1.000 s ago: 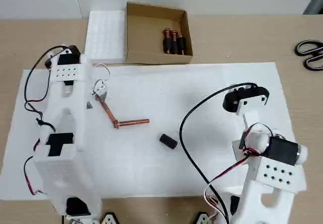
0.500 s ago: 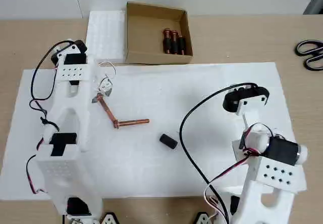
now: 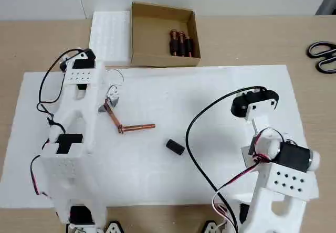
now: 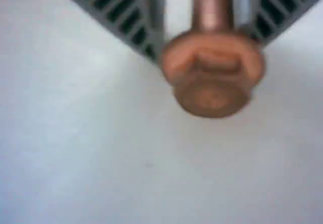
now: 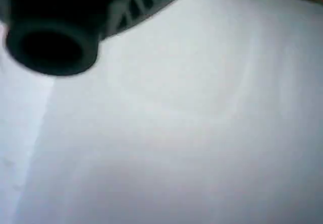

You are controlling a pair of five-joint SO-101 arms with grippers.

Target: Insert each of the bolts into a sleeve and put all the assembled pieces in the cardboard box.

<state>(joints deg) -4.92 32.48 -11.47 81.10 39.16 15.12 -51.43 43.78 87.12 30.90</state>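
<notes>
My left gripper is shut on the shank of a copper bolt that slants down to the white sheet; in the left wrist view the bolt head sits between the grey fingers. A second bolt lies flat, its end touching the held one. A loose black sleeve lies near the sheet's middle. At the right, my right gripper holds a black sleeve. The cardboard box at the back holds three assembled pieces.
A white foam sheet covers the work area. A white foam block stands left of the box. Scissors lie at the far right on the wooden table.
My left arm has shifted a little to the right and toward the front, still holding the bolt. The right arm, the loose bolt and the loose sleeve have not moved.
</notes>
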